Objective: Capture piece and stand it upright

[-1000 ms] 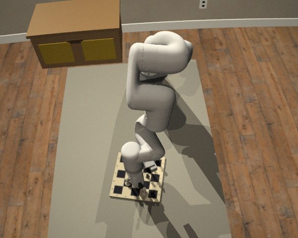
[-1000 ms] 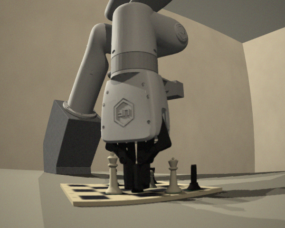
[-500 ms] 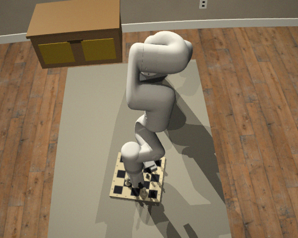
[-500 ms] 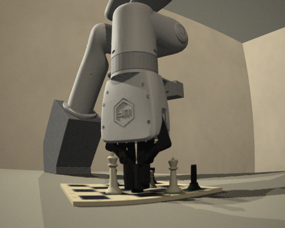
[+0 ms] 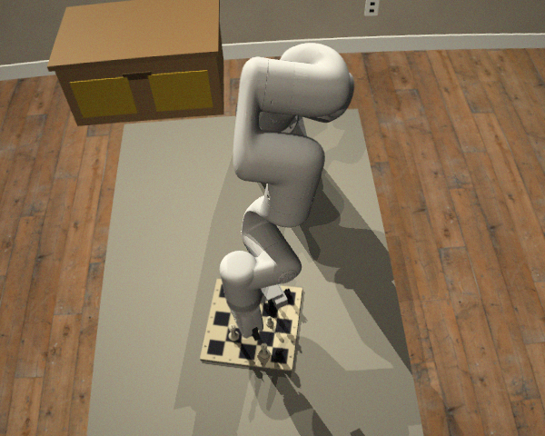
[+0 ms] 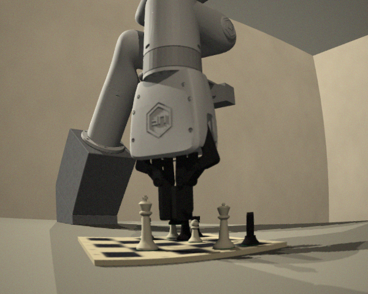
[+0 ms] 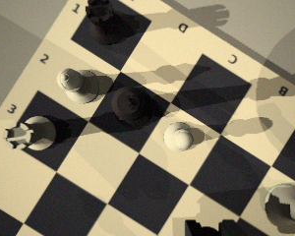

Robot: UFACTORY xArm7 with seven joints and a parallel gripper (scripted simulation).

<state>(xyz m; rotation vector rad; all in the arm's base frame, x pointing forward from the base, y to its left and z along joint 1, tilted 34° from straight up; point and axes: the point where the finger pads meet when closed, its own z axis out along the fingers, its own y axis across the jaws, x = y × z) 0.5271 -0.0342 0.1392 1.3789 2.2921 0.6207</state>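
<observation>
The chessboard (image 5: 210,357) (image 6: 136,260) (image 7: 95,164) lies on the grey table near its front. My gripper (image 6: 175,217) (image 5: 253,332) hangs just above the middle of the board. It is shut on a black piece, which the fingers mostly hide; a dark jagged shape (image 7: 206,229) at the bottom edge of the wrist view belongs to it. Below stand a white rook (image 7: 130,105) (image 6: 184,231), a white pawn (image 7: 178,136) (image 6: 194,231), a white bishop (image 7: 79,85), a white king (image 6: 145,228), a white queen (image 6: 223,226) and a tall black piece (image 6: 249,229).
Another black piece (image 7: 100,17) stands on a dark square in rank 1. A white piece (image 7: 285,206) stands at the wrist view's lower right. A wooden cabinet (image 5: 136,61) stands beyond the table. The arm's grey base (image 6: 86,183) rises behind the board.
</observation>
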